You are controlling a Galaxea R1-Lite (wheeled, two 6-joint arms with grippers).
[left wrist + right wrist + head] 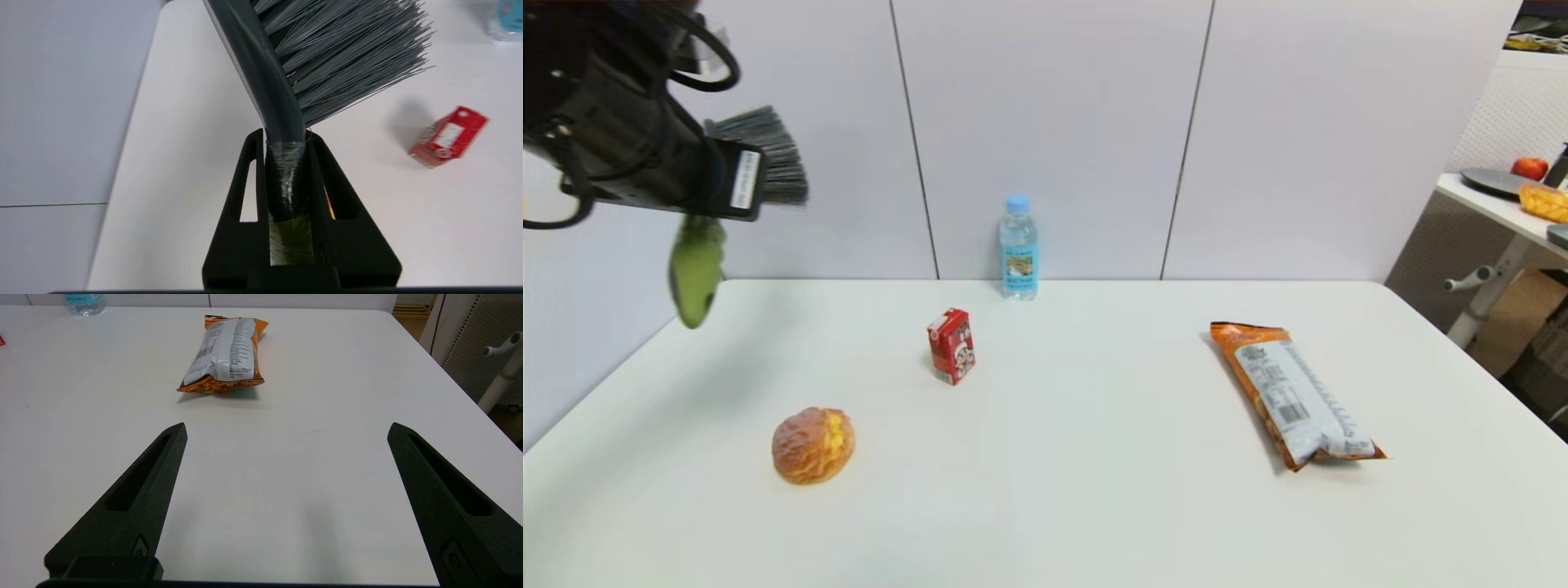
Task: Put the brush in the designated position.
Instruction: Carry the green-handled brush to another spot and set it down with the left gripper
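Head view: left gripper (715, 184) is raised high over the far-left corner of the white table (1094, 490), well above the surface. It carries the long hand brush with dark grey bristles and lime-green plastic handle (768, 155); the stiff bristle fan sticks out to the right of the wrist and the green handle end hangs down below it, blurred. On the table: a round golden-brown crusty bun (813, 445) near-left, a small red drink carton (951, 345) standing in the middle, a clear plastic water bottle with a blue cap (1018, 247) upright at the far edge by the wall, and a long orange and silver crinkly snack bag (1294, 394) lying flat on the right.

Left wrist view: the left gripper's black fingers (249, 179) are narrow, clamped on the brush neck where the dark grey head meets the green handle, clear tape wrapped there. Straight bristles splay out beyond the tips. The red carton shows on the table below.

Right wrist view: right gripper (286, 430) is spread wide, holding nothing, low over bare table at the near right, snack bag farther out ahead.
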